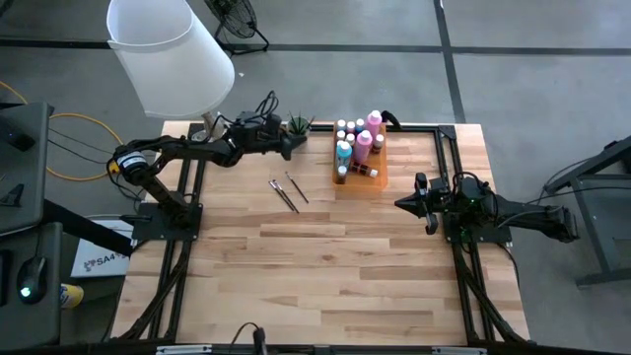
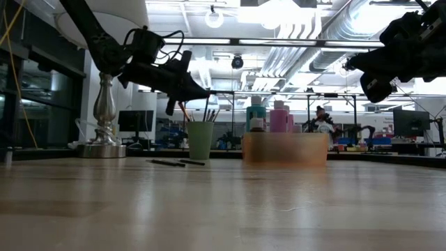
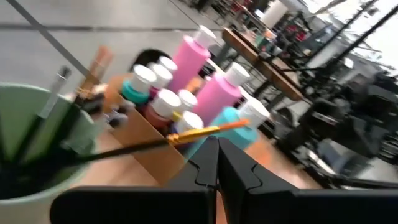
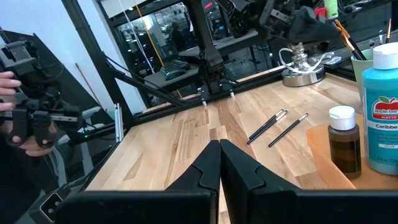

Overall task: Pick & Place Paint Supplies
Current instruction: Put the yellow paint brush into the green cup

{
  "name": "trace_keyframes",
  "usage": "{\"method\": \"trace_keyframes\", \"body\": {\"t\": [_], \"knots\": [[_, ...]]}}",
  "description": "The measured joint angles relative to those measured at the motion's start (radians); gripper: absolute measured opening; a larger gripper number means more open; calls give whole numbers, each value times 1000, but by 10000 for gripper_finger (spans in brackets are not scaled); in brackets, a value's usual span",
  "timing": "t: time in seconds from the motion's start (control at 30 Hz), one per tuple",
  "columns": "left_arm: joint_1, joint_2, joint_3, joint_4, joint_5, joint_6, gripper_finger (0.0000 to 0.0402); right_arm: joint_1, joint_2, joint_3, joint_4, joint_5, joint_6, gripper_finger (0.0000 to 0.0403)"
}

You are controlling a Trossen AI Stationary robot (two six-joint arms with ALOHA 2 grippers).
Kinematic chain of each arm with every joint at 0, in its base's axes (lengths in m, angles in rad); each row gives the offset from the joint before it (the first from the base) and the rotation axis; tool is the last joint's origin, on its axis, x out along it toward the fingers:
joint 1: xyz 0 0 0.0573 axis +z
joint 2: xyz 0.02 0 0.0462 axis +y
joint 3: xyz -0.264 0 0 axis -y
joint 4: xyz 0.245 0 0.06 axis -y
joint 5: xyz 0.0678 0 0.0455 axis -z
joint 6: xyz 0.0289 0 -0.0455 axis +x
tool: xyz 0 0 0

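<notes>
My left gripper [image 1: 288,144] [image 2: 202,91] hovers just above a green cup [image 1: 298,125] [image 2: 200,139] [image 3: 31,137] near the table's far edge, shut on a thin dark-handled paintbrush [image 3: 124,149]. The cup holds several more brushes. Pale-capped pink, teal and brown paint bottles [image 1: 357,148] [image 2: 279,117] [image 3: 193,68] stand in an orange box [image 2: 286,148] to the cup's right. Three brushes [image 1: 286,192] [image 2: 171,163] [image 4: 273,124] lie flat on the wood. My right gripper [image 1: 404,204] [image 4: 219,146] is shut and empty, raised to the right of the box. My left gripper pinches the paintbrush between its two fingertips [image 3: 208,149], close to the gold ferrule [image 3: 194,132]. The fingers lie across the brush. The orange bristle end [image 3: 239,124] sticks out on one side. The dark handle slants away toward the green cup, clear of the table.
A large white lampshade [image 1: 168,54] on a silver base [image 2: 103,118] [image 4: 303,71] stands at the far left corner, close behind my left arm. Black frame rails run along both table sides. Bare wood [image 1: 325,276] fills the near half. A person's hand [image 4: 12,87] shows beyond the table.
</notes>
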Motion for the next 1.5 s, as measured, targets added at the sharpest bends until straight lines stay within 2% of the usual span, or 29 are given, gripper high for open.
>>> {"method": "trace_keyframes", "body": {"t": [0.37,0.5,0.73,0.93,1.0,1.07,1.17,1.3,1.4,1.5], "knots": [[0,0,0,12,-160,29,1,0,0,0,0,0,0,2],[0,0,5,20,-177,2,1,0,0,0,0,0,0,2],[1,-39,12,20,-31,13,1,0,0,0,0,0,0,2],[1,-88,12,4,157,133,1,0,0,0,0,0,0,2],[0,-91,13,-38,185,190,1,0,0,0,0,0,0,2],[-1,-90,13,-108,163,221,1,0,0,0,0,0,0,2],[-1,-82,13,-181,54,242,1,0,0,0,0,0,0,2],[0,-82,13,-194,-60,289,1,0,0,0,0,0,0,2],[0,-82,13,-191,-82,317,1,0,0,0,0,0,0,2],[0,-82,13,-199,-62,317,0,0,0,0,0,0,0,2]]}}
